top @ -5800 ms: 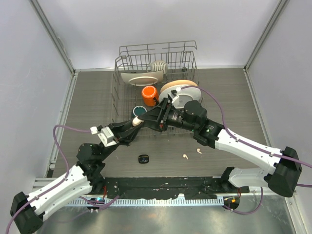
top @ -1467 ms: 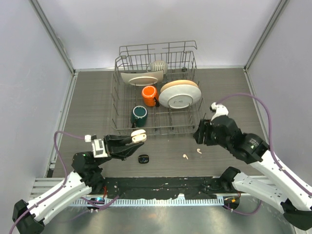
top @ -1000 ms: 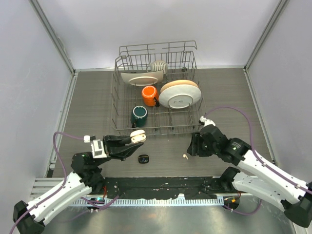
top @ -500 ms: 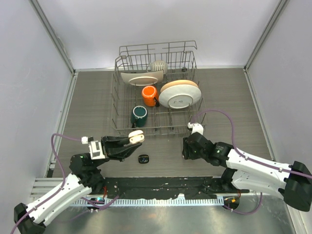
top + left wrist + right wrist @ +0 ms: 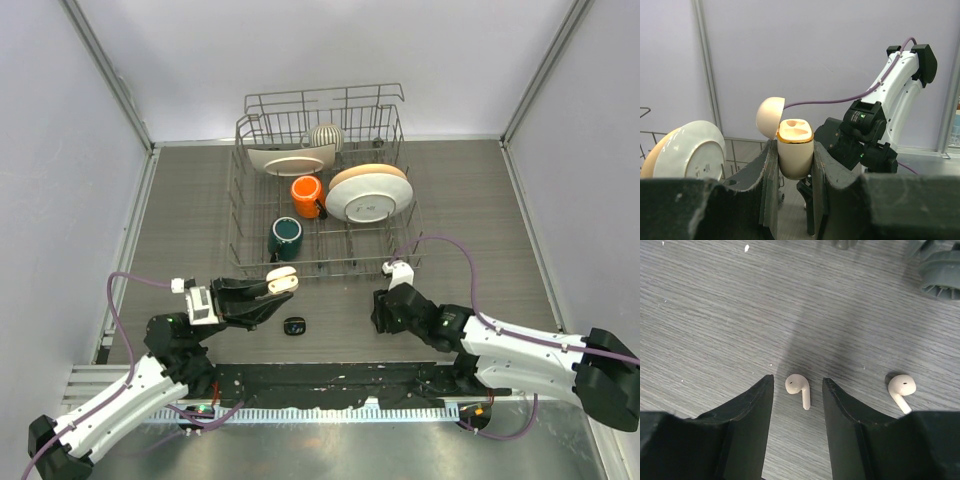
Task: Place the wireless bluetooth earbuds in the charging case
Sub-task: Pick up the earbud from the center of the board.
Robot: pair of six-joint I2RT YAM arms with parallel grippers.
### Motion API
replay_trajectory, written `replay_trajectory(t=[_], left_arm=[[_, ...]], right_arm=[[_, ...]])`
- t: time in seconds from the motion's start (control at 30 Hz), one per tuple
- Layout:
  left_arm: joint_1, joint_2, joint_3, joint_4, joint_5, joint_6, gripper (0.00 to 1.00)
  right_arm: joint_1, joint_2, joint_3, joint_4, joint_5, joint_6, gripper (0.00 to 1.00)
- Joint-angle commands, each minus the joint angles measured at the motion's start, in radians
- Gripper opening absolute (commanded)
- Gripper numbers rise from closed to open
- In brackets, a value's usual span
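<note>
Jaws of the right gripper (image 5: 796, 390) stand apart either side of a cream earbud (image 5: 796, 383) on the worktop (image 5: 715, 315); left gripper (image 5: 794, 170) clamps the open cream case (image 5: 795, 145).

Left gripper (image 5: 794, 148) clamps open charging case (image 5: 795, 162), apparently empty.

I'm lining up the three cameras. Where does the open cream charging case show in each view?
Top external: charging case left of centre, in the left gripper, just in front of the dish rack.
Left wrist: centre, clamped, lid open.
Right wrist: not in it.
Shared landmark: the white plate, seen from top and left wrist.
</note>
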Motion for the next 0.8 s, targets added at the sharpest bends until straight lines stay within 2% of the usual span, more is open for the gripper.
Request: replay_trajectory(t=[0.0,0.43,0.77], left_arm=[[-0.005,0.0,0.009,0.018,-0.013,0.009,0.0],[-0.005,-0.004,0.006,0.018,-0.018,0.005,0.0],[-0.005,-0.026,0.004,-0.005,-0.032,0.005,0.0]], right_arm=[[0.014,-0.006,-0.007,0.094,0.02,0.001,0.49],[0.034,0.092,0.028,0.042,0.041,0.062,0.46],[0.101,0.081,0.046,-0.041,0.07,0.151,0.47]])
